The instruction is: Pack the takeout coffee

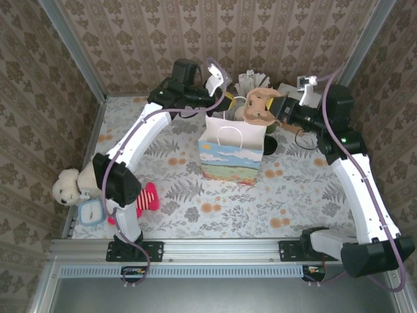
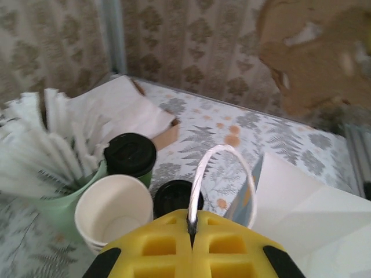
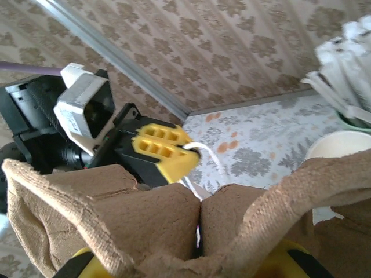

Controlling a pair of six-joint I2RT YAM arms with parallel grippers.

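Note:
A dark-green takeout coffee cup with a black lid and a round black item are on the table, one (image 2: pixel 130 154) by the stick cup and one (image 2: pixel 174 197) just past my left fingers. The gift bag (image 1: pixel 231 153) stands upright mid-table, and its white inside (image 2: pixel 301 202) faces me. My left gripper (image 2: pixel 191 223) is shut on the bag's white rope handle (image 2: pixel 197 182), at the bag's back rim (image 1: pixel 225 112). My right gripper (image 3: pixel 200 246) is shut on a brown cardboard cup carrier (image 3: pixel 133 208), which it holds above the bag's far right corner (image 1: pixel 260 107).
A stack of lidless cups (image 2: pixel 113 208) and a green cup of white paper-wrapped sticks (image 2: pixel 40 150) stand left of the coffee. White napkins (image 2: pixel 124 107) lie behind them. A plush toy (image 1: pixel 68 186) and a red item (image 1: pixel 146 199) sit at the table's left.

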